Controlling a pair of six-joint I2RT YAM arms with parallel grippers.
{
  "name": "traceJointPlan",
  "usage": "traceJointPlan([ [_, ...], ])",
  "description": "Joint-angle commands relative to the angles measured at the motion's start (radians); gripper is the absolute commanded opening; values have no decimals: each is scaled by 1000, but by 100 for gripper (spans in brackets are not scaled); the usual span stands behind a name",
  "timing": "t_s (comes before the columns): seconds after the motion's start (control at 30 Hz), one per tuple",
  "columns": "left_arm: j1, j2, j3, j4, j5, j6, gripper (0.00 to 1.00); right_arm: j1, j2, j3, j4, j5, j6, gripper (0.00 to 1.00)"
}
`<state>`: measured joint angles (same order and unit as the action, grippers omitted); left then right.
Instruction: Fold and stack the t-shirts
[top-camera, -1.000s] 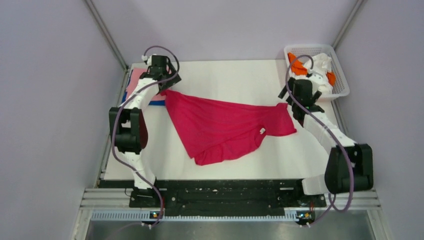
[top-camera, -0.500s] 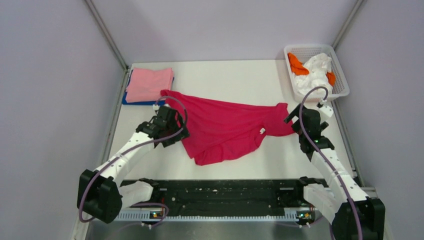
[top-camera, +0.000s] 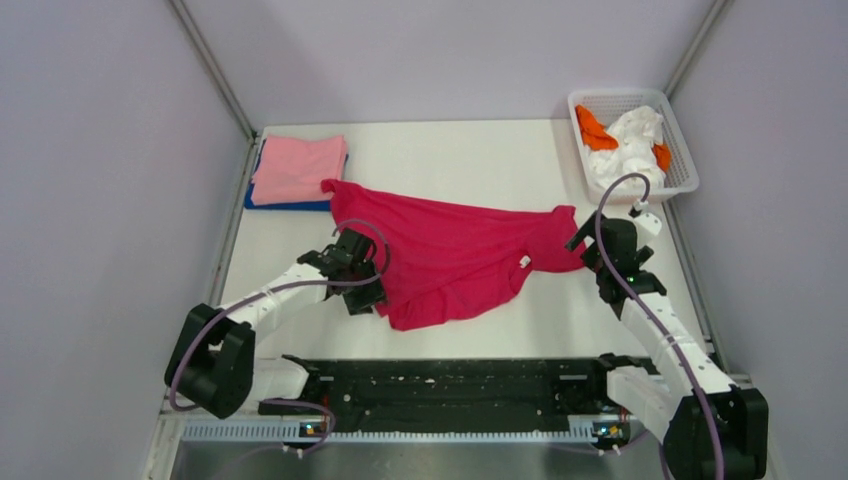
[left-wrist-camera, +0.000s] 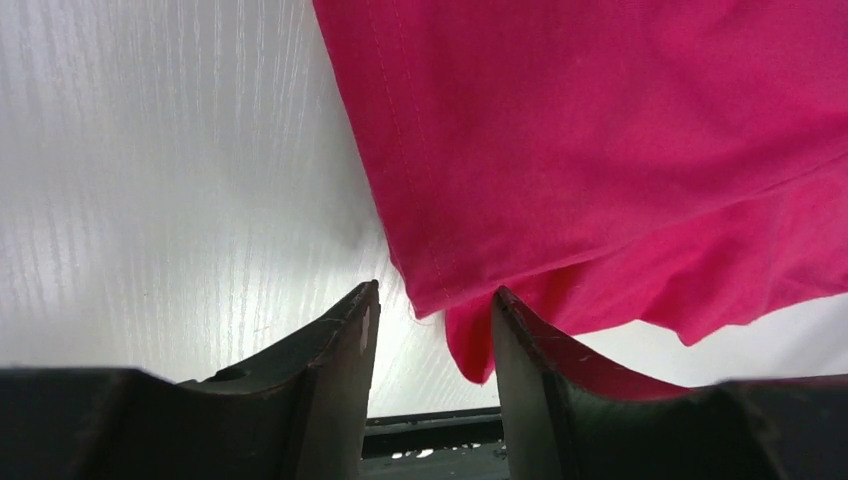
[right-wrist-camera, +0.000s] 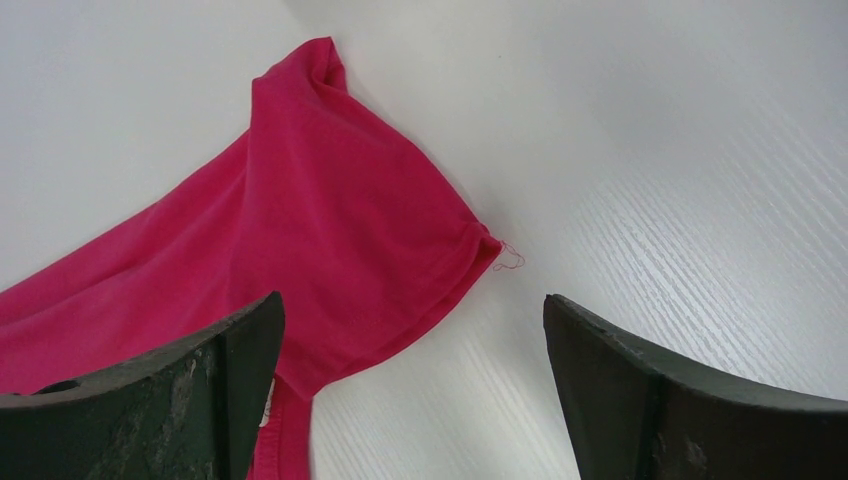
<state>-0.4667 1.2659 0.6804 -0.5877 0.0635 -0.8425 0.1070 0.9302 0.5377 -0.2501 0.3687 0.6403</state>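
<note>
**Crimson t-shirt lies crumpled mid-bench, a pincer low at each end.**
Left pincer is half spread at the shirt's near-left hem corner. The corner sits in the gap, with bare bench between the cloth and one finger, and nothing is pinched. Right pincer is spread wide just above the sleeve tip at the shirt's right end, gripping nothing. Pink t-shirt lies folded on the blue t-shirt at the far-left corner, with the crimson shirt's far tip over the stack's near-right corner. White basket at far right holds white and orange cloth.
</note>
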Motion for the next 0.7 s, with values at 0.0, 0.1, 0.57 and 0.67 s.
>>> traceJointPlan([
  [0.0, -6, 46, 23, 38, -5, -13, 50, -9, 0, 21, 6, 12, 1, 99],
  [0.1, -5, 68, 21, 44, -9, -12, 50, -7, 5, 22, 8, 13, 0, 99],
  [0.57, -44, 174, 62, 38, -43, -32, 19, -8, 25, 23, 3, 38, -1, 99],
  [0.67, -45, 176, 97, -8, -109, -35, 0, -8, 32, 21, 1, 45, -4, 99],
])
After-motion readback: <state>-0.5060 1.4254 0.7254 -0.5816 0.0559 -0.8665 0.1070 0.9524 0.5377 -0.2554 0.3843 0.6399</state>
